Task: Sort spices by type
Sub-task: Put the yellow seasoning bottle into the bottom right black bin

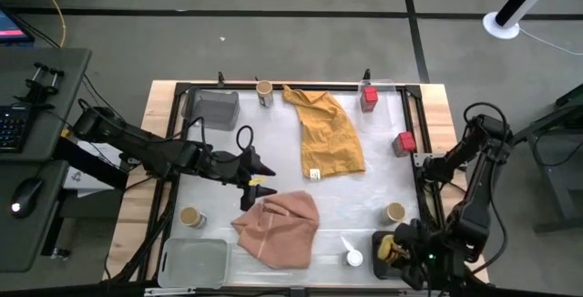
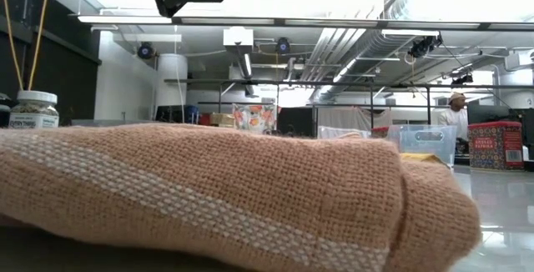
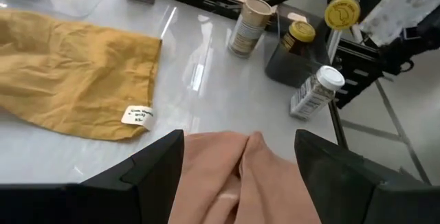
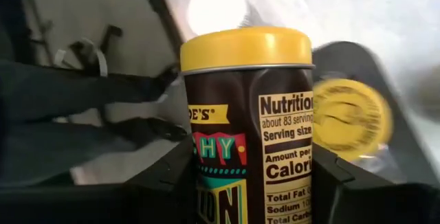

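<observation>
My right gripper (image 4: 251, 183), at the table's near right corner, is shut on a yellow-lidded jar (image 4: 247, 114) beside a dark tray (image 1: 378, 240). That tray holds a second yellow-lidded jar (image 3: 297, 37). My left gripper (image 3: 237, 162) hangs open over the pink cloth's (image 1: 278, 224) far edge, touching nothing. Tan-lidded jars stand at the far edge (image 1: 264, 92), near left (image 1: 192, 217) and near right (image 1: 394, 212). Two red tins (image 1: 369, 97) (image 1: 404, 142) stand far right. One white-lidded jar (image 1: 353, 258) is by the dark tray, another (image 2: 33, 109) appears in the low view. My right gripper pinches the yellow-lidded jar by its dark labelled body (image 4: 206, 176), below the lid, one finger on each side. The lid stands clear beyond the fingers. In the left wrist view the jar's lid (image 3: 342, 12) shows above the dark tray, lifted off the table.
The mustard cloth (image 1: 328, 133) lies spread at the table's far middle. A grey tray (image 1: 214, 107) sits far left and a clear tray (image 1: 193, 261) near left. Black frame rails run along the table's edges. Bare white tabletop shows between the cloths and the right-hand jars.
</observation>
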Robot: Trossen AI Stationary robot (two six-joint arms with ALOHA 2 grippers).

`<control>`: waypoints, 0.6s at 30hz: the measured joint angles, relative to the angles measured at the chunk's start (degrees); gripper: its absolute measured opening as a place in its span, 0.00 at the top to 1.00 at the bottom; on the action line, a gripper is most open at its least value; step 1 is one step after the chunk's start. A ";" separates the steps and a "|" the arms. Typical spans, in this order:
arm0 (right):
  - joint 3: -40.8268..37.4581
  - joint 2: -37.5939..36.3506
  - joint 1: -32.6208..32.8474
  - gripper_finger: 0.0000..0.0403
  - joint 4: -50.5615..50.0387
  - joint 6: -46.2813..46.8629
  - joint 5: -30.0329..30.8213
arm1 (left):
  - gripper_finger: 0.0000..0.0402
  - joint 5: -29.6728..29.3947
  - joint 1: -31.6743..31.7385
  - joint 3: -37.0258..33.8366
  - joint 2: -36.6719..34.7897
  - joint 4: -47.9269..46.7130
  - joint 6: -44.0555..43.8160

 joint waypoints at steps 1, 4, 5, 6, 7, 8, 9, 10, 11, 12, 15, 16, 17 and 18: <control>0.00 0.00 0.21 0.60 -1.50 0.04 0.16 | 0.34 -0.27 0.00 0.00 0.00 0.00 -0.06; 0.00 0.00 0.76 0.60 -6.05 0.47 2.23 | 0.34 -0.47 0.00 0.00 0.00 0.00 -1.06; 0.00 0.00 1.01 0.60 -7.09 0.60 3.06 | 0.34 -0.47 0.00 0.00 0.00 0.00 -1.39; 0.00 0.00 1.28 0.60 -8.10 0.84 3.50 | 0.34 -0.47 0.00 0.00 0.00 0.00 -1.51; 0.00 0.00 1.57 0.60 -9.21 1.10 3.43 | 0.34 -0.47 0.00 0.00 0.00 0.00 -1.51; 0.00 0.00 1.89 0.60 -10.30 1.57 3.34 | 0.34 -0.47 0.00 0.00 0.00 0.00 -1.49; 0.00 0.00 2.24 0.60 -11.35 2.14 3.39 | 0.34 -0.47 0.00 0.00 0.00 0.00 -1.49; 0.00 0.00 2.65 0.60 -12.47 3.10 3.59 | 0.34 -0.47 0.00 0.00 0.00 -0.02 -1.49; 0.00 0.00 3.07 0.60 -13.50 3.91 3.99 | 0.34 -0.47 0.00 0.00 0.00 -0.02 -1.49; 0.00 0.00 3.49 0.60 -14.12 4.57 4.44 | 0.34 -0.48 0.00 0.00 0.00 0.00 -1.49; -0.73 0.00 4.60 0.60 -14.34 6.97 5.78 | 0.34 -0.50 0.00 0.00 0.00 -0.02 -1.48; -1.11 0.00 4.94 0.60 -14.40 7.81 6.46 | 0.34 -0.62 0.00 0.00 0.00 -0.02 -1.46; -1.56 0.00 5.20 0.60 -13.99 8.46 7.23 | 0.34 -0.85 0.00 0.00 0.00 -0.03 -1.42; -1.88 0.00 5.34 0.60 -13.72 9.23 7.87 | 0.34 -1.04 0.00 0.00 0.00 -0.07 -1.42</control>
